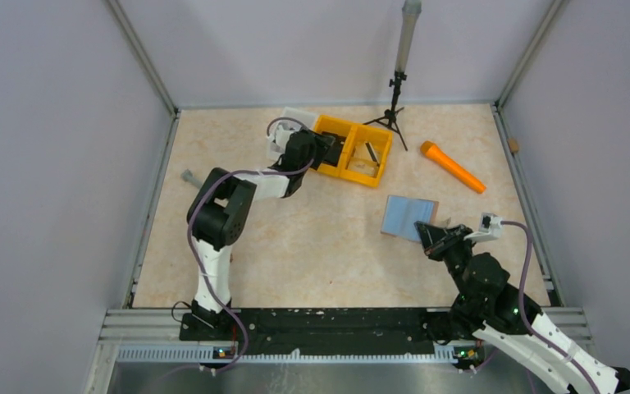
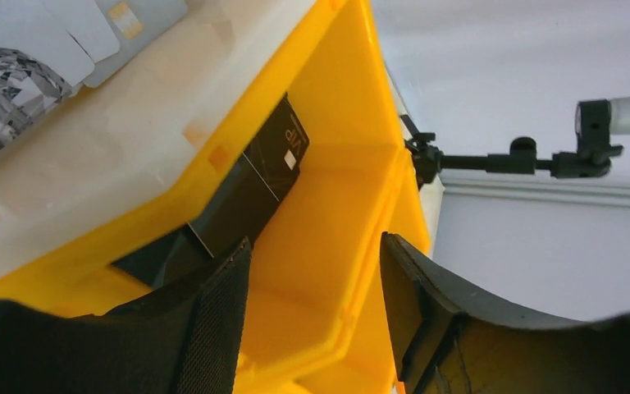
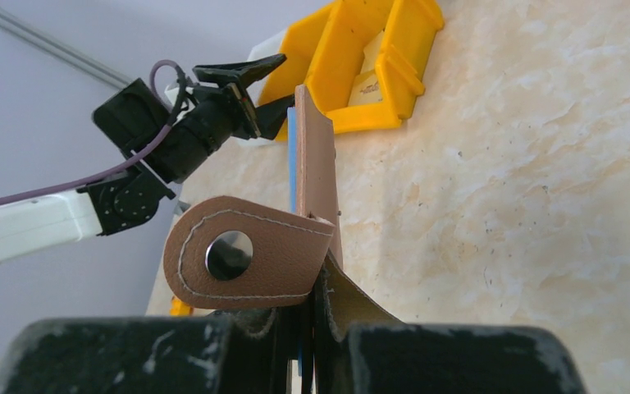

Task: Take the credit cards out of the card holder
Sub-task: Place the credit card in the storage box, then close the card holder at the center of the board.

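Stitched leather card holder [image 3: 316, 180], flat black credit card [image 2: 275, 164]

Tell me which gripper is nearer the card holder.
Right. The right gripper is shut on the card holder; the left gripper hangs open far off, over the yellow bin.

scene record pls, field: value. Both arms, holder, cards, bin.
left pincer: open, over a compartment of the yellow bin
right pincer: shut on the card holder
card holder: open, blue-grey inside showing from above, gripped at its near edge, snap tab by the fingers
black card: inside the bin, lying flat on its floor
cards left in holder: cannot tell
bin: far side of table, two compartments
other: orange object, tripod
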`<state>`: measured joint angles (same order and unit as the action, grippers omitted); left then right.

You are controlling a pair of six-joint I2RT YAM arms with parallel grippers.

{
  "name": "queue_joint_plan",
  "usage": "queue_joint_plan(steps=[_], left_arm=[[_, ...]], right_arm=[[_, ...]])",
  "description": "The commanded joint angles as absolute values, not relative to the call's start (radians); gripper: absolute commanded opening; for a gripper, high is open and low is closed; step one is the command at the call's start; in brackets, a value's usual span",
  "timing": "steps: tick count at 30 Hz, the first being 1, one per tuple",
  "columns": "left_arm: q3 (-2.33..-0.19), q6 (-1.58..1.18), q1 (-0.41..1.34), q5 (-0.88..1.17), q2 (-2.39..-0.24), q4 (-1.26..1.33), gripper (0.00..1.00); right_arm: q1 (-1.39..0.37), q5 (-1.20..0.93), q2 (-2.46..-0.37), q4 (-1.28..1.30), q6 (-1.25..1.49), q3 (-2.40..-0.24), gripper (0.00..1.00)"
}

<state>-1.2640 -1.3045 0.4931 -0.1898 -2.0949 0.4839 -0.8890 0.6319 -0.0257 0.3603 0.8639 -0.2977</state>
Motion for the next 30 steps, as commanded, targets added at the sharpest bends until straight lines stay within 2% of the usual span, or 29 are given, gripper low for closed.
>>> queue_joint_plan(steps=[1,6,10,14,18,24,30], left_arm=[[-1.192,-1.193,0.489,-0.094,-1.931,0.458,0.63],[-1.053,-1.055,0.491,0.036,-1.711,0.413,0.66],[-0.957,-0.946,0.49,0.161,-1.537,0.315,0.73],[-0.858,-0.93,0.494,0.474,-1.434,0.36,0.75],[-0.736,-0.968,0.517,0.637,-1.347,0.432,0.78],[-0.511,-1.027,0.53,0.658,-1.156,0.585,0.88],[-0.411,-1.165,0.582,0.716,-1.143,0.799,0.9]], right_arm=[[-0.889,0.609,-0.014,0.292,0.844,-0.307,0.0],[-0.889,0.543,-0.013,0.245,0.836,-0.294,0.0],[-0.889,0.477,-0.014,0.184,0.859,-0.278,0.0],[-0.888,0.386,-0.03,0.061,0.947,-0.246,0.0],[-0.888,0.318,-0.114,-0.069,1.076,-0.232,0.0],[-0.889,0.255,-0.193,-0.227,1.223,-0.199,0.0],[-0.889,0.197,-0.314,-0.403,1.334,-0.128,0.0]])
